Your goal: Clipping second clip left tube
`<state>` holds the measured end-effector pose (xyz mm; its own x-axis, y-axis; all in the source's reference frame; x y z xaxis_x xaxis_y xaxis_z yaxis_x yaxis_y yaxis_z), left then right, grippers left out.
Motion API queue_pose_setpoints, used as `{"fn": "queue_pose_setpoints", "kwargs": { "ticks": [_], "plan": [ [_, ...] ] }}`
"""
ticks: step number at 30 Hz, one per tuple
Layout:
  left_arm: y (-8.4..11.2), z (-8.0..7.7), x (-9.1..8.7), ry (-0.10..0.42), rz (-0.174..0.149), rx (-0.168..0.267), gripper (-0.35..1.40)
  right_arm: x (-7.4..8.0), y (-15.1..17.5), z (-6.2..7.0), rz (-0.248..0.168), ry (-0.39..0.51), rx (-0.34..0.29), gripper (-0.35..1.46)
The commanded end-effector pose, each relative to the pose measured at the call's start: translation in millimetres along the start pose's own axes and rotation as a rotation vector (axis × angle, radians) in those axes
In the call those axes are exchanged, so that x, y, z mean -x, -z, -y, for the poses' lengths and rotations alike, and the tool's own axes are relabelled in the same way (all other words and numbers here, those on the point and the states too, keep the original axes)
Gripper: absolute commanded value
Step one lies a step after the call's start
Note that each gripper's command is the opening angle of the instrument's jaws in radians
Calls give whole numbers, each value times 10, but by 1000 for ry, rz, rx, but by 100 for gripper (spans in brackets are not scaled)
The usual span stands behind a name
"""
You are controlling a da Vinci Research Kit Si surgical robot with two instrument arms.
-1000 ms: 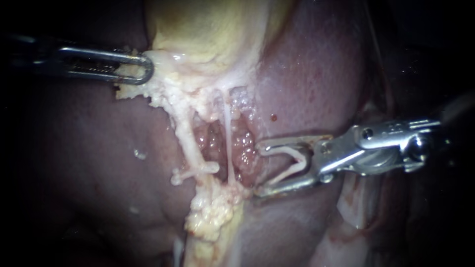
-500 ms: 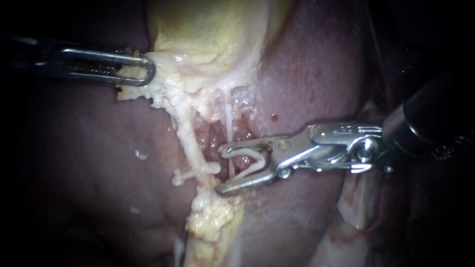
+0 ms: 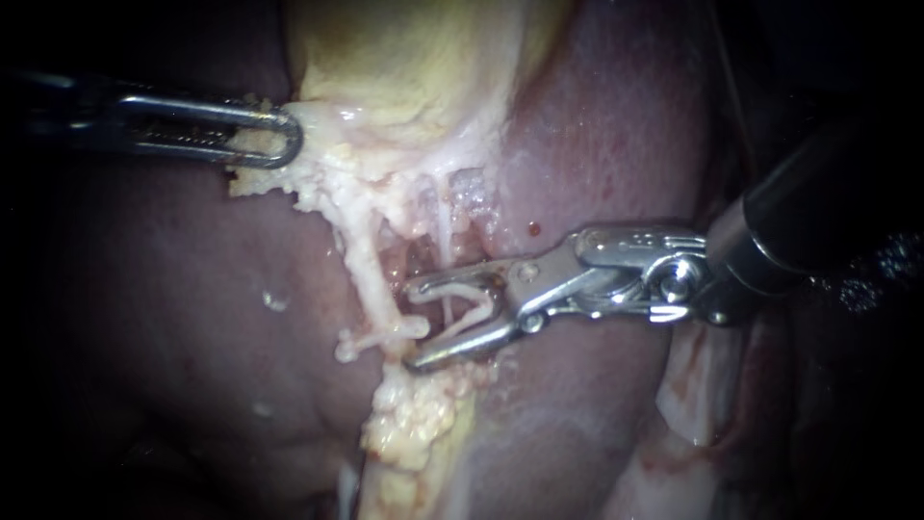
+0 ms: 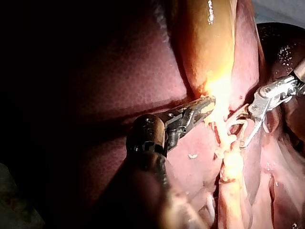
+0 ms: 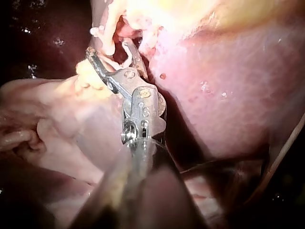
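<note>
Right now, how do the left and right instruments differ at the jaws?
The left instrument has jaws shut on pale tissue beside the gallbladder. The right instrument has jaws standing wide apart, holding an open white clip. The left instrument's jaws are looped, while the right instrument's are straight prongs with the clip between them. Both are metal and hold something.
</note>
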<state>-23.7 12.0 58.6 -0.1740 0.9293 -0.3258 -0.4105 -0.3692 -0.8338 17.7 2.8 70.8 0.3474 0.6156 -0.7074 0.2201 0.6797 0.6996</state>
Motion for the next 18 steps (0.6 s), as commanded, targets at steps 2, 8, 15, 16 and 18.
{"fn": "queue_pose_setpoints", "kwargs": {
  "ticks": [2,8,15,16,18],
  "plan": [
    [0,0,0,0,0,0,-35,-2,-5,-2,-21,10,-40,48],
    [-1,0,0,0,0,-1,-35,-8,-20,-6,-51,31,-103,46],
    [-1,0,0,0,-1,-1,-35,-14,-35,0,-66,43,-162,45],
    [-2,0,0,0,-1,-1,-35,-15,-38,0,-69,44,-164,45],
    [-2,-1,0,0,-1,-1,-35,-18,-44,1,-76,40,-172,45]
  ]
}}
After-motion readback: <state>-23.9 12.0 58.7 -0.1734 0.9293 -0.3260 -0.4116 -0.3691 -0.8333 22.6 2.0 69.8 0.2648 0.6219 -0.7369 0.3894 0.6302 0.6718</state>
